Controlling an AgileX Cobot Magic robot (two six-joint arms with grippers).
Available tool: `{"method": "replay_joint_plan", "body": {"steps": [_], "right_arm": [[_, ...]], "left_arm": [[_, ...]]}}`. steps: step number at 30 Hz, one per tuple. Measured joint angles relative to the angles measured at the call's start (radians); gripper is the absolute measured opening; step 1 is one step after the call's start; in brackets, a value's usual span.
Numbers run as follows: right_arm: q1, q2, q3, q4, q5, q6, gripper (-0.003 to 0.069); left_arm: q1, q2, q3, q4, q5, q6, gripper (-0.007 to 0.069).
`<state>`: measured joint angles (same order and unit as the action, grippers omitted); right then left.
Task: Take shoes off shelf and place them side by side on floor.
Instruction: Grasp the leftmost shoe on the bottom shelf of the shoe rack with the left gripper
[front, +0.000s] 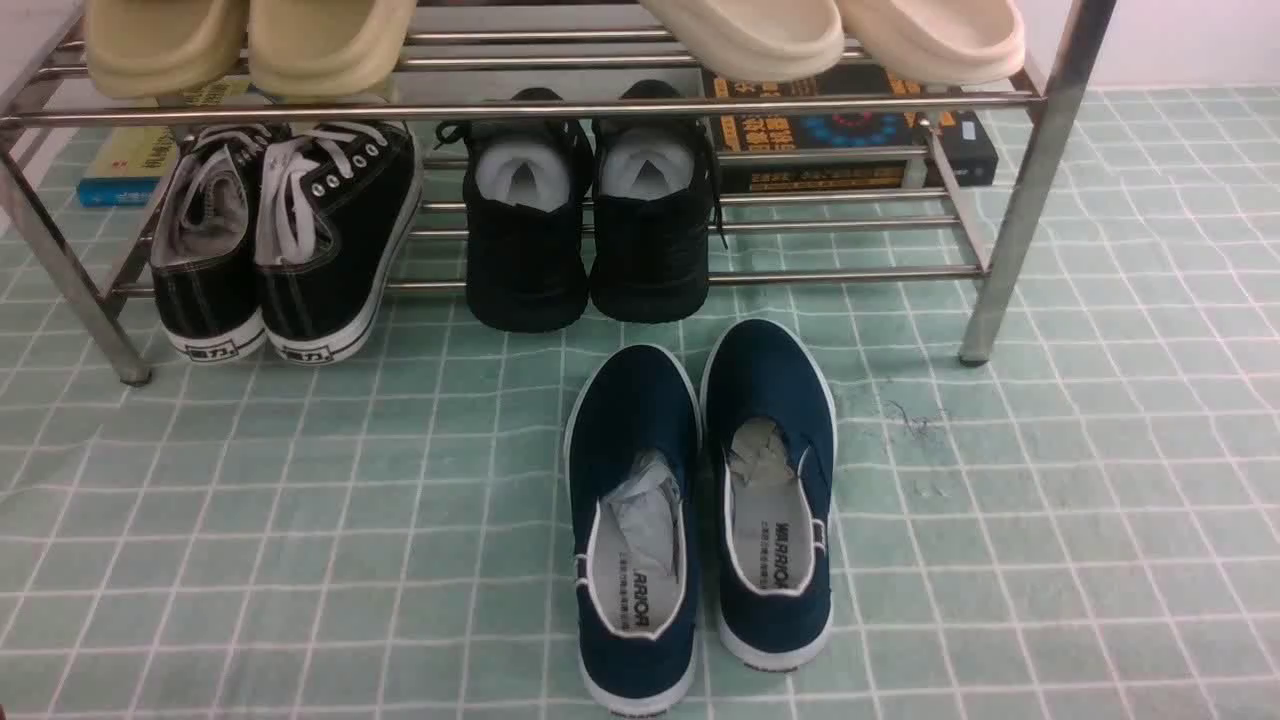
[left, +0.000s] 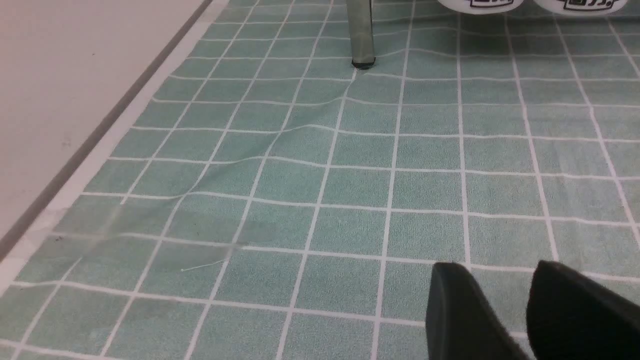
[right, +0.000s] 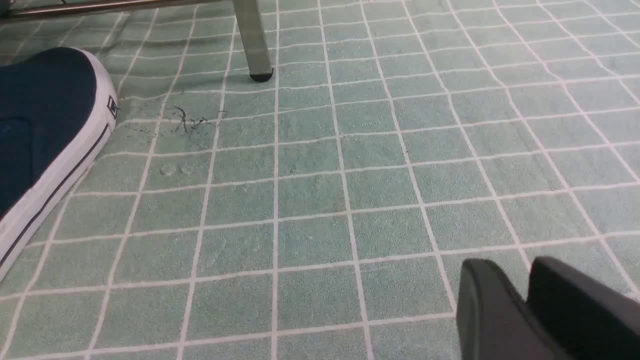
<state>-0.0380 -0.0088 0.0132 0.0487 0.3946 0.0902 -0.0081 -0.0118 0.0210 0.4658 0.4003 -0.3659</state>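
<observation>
Two black canvas shoes (front: 300, 260) sit on the lower tier of the shelf (front: 1030, 180), beside two knit sneakers (front: 530, 270). Two navy slip-ons (front: 640, 410) stand on the floor (front: 1050, 500). Left fingers (left: 465, 320) are parted and empty; right fingers (right: 495, 315) are slightly parted, holding nothing.

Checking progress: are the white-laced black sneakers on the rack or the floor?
On the rack: both black canvas sneakers rest on its lower bars; only navy slip-ons lie on the floor.
</observation>
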Motion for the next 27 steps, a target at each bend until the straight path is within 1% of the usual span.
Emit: {"method": "replay_joint_plan", "body": {"steps": [27], "right_arm": [[0.0, 0.0, 0.0, 0.0, 0.0, 0.0, 0.0176]], "left_arm": [[0.0, 0.0, 0.0, 0.0, 0.0, 0.0, 0.0242]]}}
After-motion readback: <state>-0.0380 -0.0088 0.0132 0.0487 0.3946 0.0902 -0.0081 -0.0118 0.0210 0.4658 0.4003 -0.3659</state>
